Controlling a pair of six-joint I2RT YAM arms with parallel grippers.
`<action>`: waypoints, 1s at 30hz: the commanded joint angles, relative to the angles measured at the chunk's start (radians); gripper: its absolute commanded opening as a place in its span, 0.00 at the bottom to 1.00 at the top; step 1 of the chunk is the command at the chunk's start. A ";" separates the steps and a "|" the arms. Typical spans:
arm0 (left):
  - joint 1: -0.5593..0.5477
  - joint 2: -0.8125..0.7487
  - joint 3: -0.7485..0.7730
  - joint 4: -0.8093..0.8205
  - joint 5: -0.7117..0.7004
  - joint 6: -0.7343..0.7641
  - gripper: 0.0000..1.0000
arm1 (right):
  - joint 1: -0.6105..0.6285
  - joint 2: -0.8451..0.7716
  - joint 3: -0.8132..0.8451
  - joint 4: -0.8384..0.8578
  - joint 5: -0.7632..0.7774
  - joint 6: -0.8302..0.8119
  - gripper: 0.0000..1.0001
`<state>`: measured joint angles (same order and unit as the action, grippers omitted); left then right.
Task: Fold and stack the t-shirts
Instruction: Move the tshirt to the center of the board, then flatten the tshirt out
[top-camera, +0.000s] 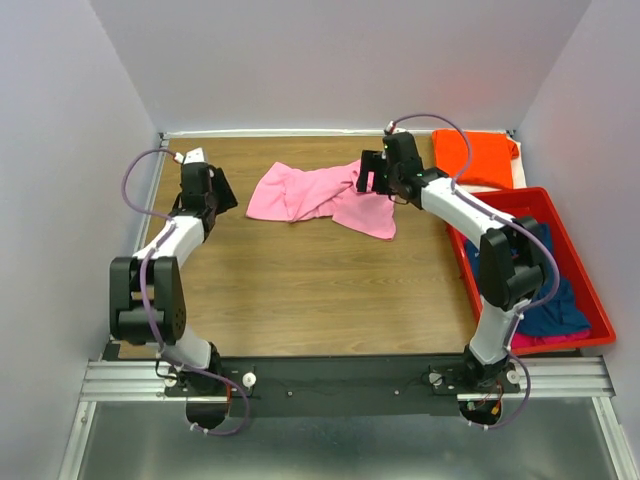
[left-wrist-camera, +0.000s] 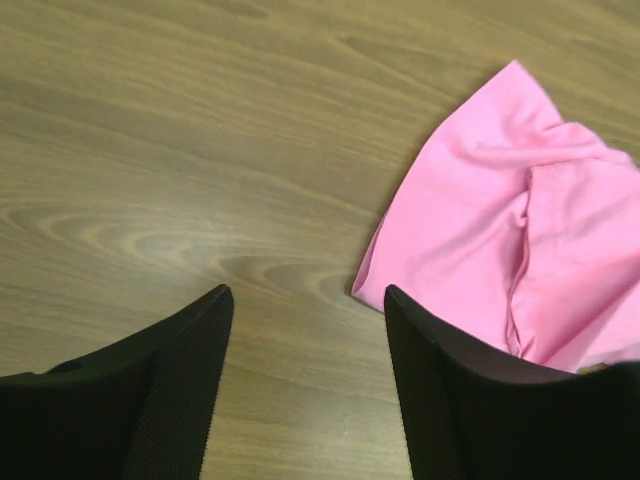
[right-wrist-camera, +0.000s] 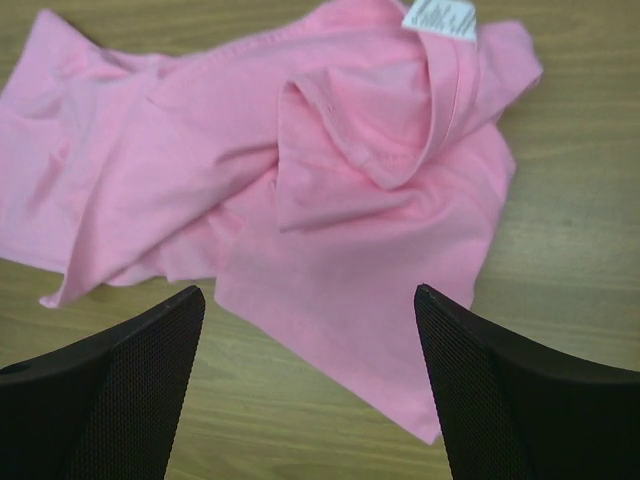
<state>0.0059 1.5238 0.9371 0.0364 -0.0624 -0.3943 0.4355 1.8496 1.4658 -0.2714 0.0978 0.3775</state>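
A light pink t-shirt (top-camera: 315, 197) lies crumpled at the back middle of the table. My right gripper (top-camera: 370, 180) hovers open over its right part; the right wrist view shows the shirt (right-wrist-camera: 330, 200) with its white neck label (right-wrist-camera: 440, 18) between and beyond my fingers (right-wrist-camera: 130, 390). My left gripper (top-camera: 222, 192) is open and empty, left of the shirt; its wrist view shows the shirt's corner (left-wrist-camera: 490, 240) beside my right finger (left-wrist-camera: 450, 390). A folded orange t-shirt (top-camera: 475, 155) lies at the back right. A navy t-shirt (top-camera: 545, 290) and a magenta one (top-camera: 545, 340) lie in the bin.
A red plastic bin (top-camera: 585, 255) stands along the table's right edge, beside my right arm. White walls close in the table on the left, back and right. Bare wooden table (top-camera: 320, 290) spreads in front of the pink shirt.
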 joint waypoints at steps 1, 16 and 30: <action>-0.037 0.123 0.086 -0.035 0.090 0.002 0.65 | 0.000 0.026 -0.045 -0.038 -0.066 0.046 0.91; -0.087 0.365 0.244 -0.178 -0.005 0.031 0.58 | 0.000 -0.032 -0.145 -0.049 -0.066 0.100 0.88; -0.092 0.424 0.270 -0.175 0.121 0.026 0.45 | -0.018 -0.021 -0.179 -0.103 0.051 0.147 0.87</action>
<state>-0.0845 1.9171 1.1915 -0.1215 -0.0048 -0.3614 0.4316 1.8381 1.3037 -0.3214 0.0902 0.4908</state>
